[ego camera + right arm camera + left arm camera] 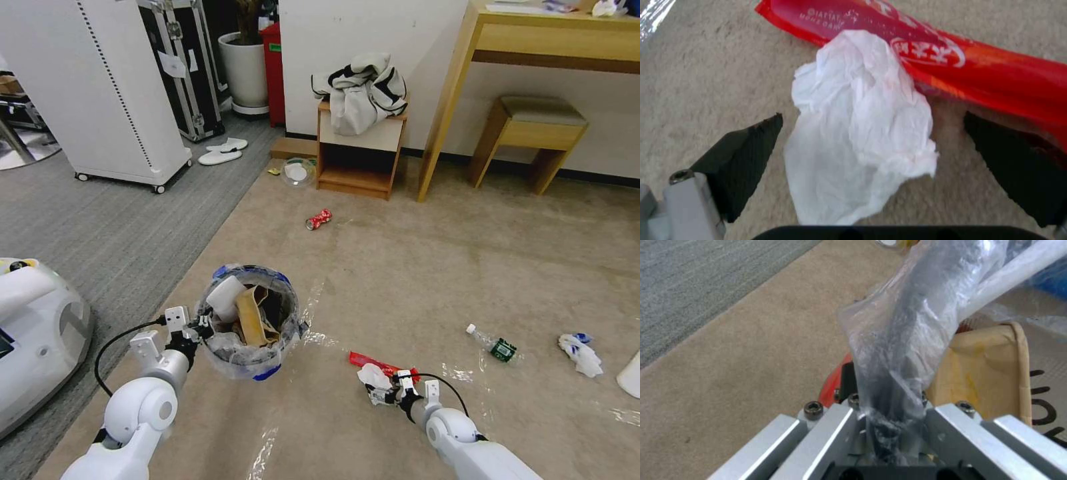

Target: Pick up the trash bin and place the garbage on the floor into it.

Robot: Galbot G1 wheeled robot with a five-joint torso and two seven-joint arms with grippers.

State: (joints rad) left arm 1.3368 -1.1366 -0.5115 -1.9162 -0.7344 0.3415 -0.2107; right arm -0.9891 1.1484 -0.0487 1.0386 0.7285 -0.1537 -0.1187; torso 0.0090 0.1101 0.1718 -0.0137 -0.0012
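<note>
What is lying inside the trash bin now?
Inside the trash bin, held by the left hand, lie a brown carton and a white block. Dark items and crumpled plastic beneath them are partly covered.

beige carpet floor (pixel 427 267), crushed can (pixel 319 219), bottle (pixel 493 345), tissues (pixel 581 354), red wrapper (pixel 377 363)

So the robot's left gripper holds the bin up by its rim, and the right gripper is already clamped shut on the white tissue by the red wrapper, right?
Not quite. The right gripper is open, its fingers either side of the white tissue, as the right wrist view shows. The rest holds: the left gripper grips the bin by its rim, and the tissue lies against the red wrapper.
</note>
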